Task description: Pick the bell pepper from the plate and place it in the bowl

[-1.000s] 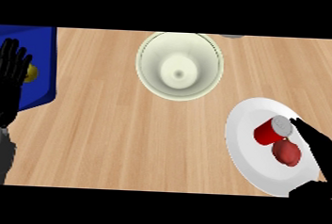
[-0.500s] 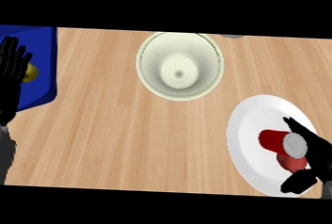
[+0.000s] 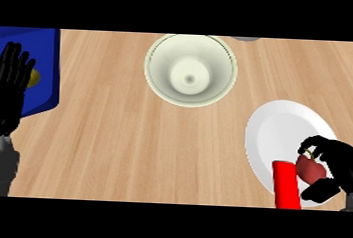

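A red bell pepper (image 3: pixel 309 168) lies on the near part of the white plate (image 3: pixel 282 130) at the right. My right hand (image 3: pixel 339 160) is curled round it, thumb and fingers closing on its sides and leaving most of it in view. A bright red upright bar (image 3: pixel 286 185) shows just left of the hand; what it is I cannot tell. The pale green bowl (image 3: pixel 190 70) stands at the top centre, with nothing in it. My left hand (image 3: pixel 7 91) rests open at the left edge, fingers up.
A blue tray stands at the upper left, partly behind my left hand, with a small yellow thing (image 3: pixel 35 77) in it. A grey object (image 3: pixel 246 38) peeks in at the top edge right of the bowl. Wooden counter (image 3: pixel 134 149) spreads between bowl and plate.
My right hand has drawn toward the plate's near edge and curled round the pepper, which lies about where it was. The left hand has stayed still.
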Robot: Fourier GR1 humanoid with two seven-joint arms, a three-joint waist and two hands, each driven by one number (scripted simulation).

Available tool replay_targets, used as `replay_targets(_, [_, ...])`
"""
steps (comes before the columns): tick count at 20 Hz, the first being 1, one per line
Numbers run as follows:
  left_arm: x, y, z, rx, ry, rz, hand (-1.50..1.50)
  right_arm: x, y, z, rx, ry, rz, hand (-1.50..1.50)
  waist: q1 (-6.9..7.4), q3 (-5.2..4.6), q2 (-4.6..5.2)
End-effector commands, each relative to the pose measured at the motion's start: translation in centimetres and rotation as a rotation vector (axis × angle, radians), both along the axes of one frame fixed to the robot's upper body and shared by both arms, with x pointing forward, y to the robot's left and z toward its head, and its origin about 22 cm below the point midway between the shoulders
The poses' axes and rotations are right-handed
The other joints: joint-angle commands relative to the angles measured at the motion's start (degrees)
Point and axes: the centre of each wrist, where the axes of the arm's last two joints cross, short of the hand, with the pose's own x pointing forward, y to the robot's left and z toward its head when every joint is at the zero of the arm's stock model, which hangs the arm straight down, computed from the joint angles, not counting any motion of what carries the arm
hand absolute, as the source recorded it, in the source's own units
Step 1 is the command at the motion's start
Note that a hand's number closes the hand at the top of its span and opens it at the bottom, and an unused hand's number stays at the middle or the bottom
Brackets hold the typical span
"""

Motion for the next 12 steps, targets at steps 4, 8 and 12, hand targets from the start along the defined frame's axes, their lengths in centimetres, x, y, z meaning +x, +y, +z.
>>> replay_targets(4, [1.1, -1.5, 0.6, -0.004, -0.010, -0.067, 0.00, 6.1, -5.9, 4.7, -0.107, 0.010, 0.181, 1.50, 3.01, 0.57, 1.48])
replay_targets(8, [1.5, -2.9, 1.9, -0.008, -0.050, -0.134, 0.00, 7.6, -8.9, 9.0, -0.174, 0.042, 0.288, 1.50, 8.06, 0.88, 3.05])
replay_targets(12, [2.1, -3.1, 2.4, -0.003, -0.058, -0.125, 0.00, 9.2, -11.6, 12.3, -0.171, -0.017, 0.372, 1.50, 8.03, 0.90, 2.99])
